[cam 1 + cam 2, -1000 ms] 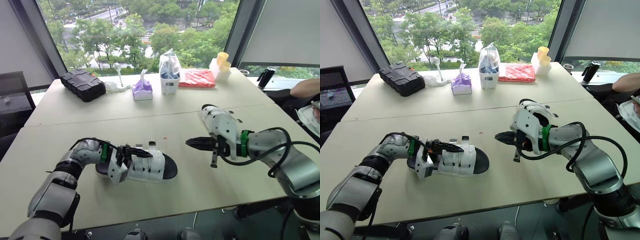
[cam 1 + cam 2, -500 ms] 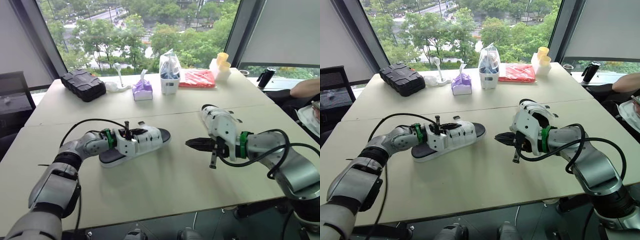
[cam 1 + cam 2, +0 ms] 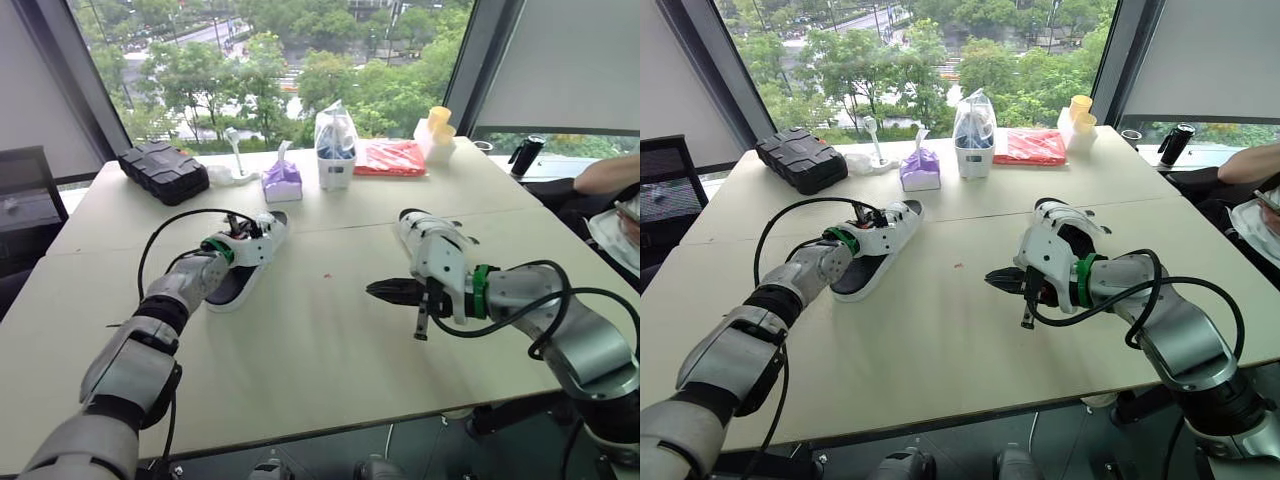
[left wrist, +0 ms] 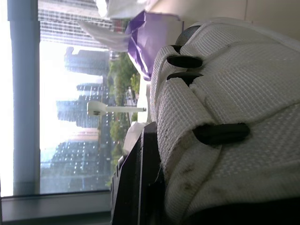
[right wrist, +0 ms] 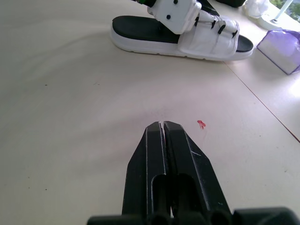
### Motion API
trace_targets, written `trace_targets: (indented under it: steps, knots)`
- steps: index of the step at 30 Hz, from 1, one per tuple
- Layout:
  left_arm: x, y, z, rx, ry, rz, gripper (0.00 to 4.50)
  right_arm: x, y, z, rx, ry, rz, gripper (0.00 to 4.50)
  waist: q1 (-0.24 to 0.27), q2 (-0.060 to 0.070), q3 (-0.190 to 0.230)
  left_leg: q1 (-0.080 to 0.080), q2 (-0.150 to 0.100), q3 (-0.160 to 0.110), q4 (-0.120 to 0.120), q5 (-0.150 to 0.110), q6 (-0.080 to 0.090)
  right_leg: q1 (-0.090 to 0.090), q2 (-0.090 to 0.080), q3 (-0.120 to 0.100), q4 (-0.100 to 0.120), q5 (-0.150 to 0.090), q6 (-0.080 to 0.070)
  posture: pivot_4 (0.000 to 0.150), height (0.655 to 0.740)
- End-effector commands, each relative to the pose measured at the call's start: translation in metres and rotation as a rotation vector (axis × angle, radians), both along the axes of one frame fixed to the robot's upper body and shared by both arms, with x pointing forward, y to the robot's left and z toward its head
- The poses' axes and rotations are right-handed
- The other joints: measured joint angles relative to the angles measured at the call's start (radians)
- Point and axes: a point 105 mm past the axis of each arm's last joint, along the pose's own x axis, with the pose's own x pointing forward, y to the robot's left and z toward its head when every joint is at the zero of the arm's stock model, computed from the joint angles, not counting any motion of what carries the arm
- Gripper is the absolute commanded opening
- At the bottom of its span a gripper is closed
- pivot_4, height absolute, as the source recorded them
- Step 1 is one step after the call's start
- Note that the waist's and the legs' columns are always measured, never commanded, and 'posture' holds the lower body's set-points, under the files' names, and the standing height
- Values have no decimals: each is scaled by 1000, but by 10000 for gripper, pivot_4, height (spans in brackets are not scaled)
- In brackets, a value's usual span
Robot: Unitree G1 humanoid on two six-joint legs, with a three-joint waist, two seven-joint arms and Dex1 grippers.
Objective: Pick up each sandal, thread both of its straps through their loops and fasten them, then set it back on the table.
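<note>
Left gripper [image 3: 250,228] rests on the white sandal [image 3: 238,272], which lies on the table [image 3: 300,350] toward its left side; whether it grips I cannot tell. Right gripper [image 5: 161,124], closed and empty, hovers mid-table. The straps [image 5: 209,41] look fastened, so this sandal seems done.

Silver-grey arms [image 3: 590,345], black-jointed — looping black cables [image 3: 200,211], green wrist rings [image 3: 480,281], white housings [image 3: 440,265] — the right tool [image 5: 160,124] black-fingered.

Left claw [image 3: 245,228] reaches far forward; right claw [image 3: 372,288] points leftward, pinched closed.
</note>
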Motion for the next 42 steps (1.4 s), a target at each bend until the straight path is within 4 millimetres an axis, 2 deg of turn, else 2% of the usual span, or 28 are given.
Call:
trace_targets:
  steps: [1,7,15,16,18,23,24,31,34,35,42]
  knots:
    - [6,4,0,-27,-12,159,836,-1,3,8,4,-52,17,0,3,0,0,0,0,0,0,0,0,0,0,0,0,0,0,1500,7400]
    - [6,-23,-6,-102,20,235,836,0,4,7,0,-57,16,0,10,0,0,0,-2,0,1,0,0,1,-2,0,0,0,0,1500,7400]
    - [3,-34,-12,-76,49,241,836,0,3,5,-1,-54,9,0,28,0,0,-1,-3,0,2,-1,1,1,-3,1,-2,0,0,1500,7400]
    - [3,-34,-12,-72,53,239,9126,0,3,5,0,-54,8,0,28,0,0,-1,-3,0,2,-1,1,1,-3,1,-2,0,0,1500,7400]
    - [2,-34,-11,-73,72,232,16198,0,3,5,1,-54,6,0,27,0,0,-1,-3,0,2,-1,1,1,-3,0,-2,0,0,1500,7400]
    - [-1,-30,-13,-114,129,246,41864,1,4,5,5,-56,2,0,27,0,0,-1,-3,-1,2,-1,1,1,-3,0,-1,0,0,1500,7400]
    - [-3,-31,-13,-119,137,241,44334,1,4,5,6,-56,2,0,26,0,0,-1,-3,0,2,-1,1,1,-3,1,-1,0,0,1500,7400]
    - [-25,-24,-13,-229,262,220,44334,1,4,5,7,-58,5,0,25,1,0,-1,-3,0,3,-1,1,1,-3,1,-1,0,0,1500,7400]
    - [-48,-23,-20,-310,399,186,44334,2,4,5,6,-58,6,0,23,1,-1,-1,-3,0,3,-1,1,1,-3,1,-1,0,0,1500,7400]
    - [-59,-22,-19,-395,451,164,44334,2,3,5,6,-57,7,0,23,2,-1,-1,-3,0,3,-1,1,1,-3,2,-1,0,0,1500,7400]
    - [-108,-27,9,-760,591,-87,44334,7,-1,6,1,-58,7,0,31,3,-1,-2,-2,-1,5,-1,1,2,-4,2,-2,0,0,1500,7400]
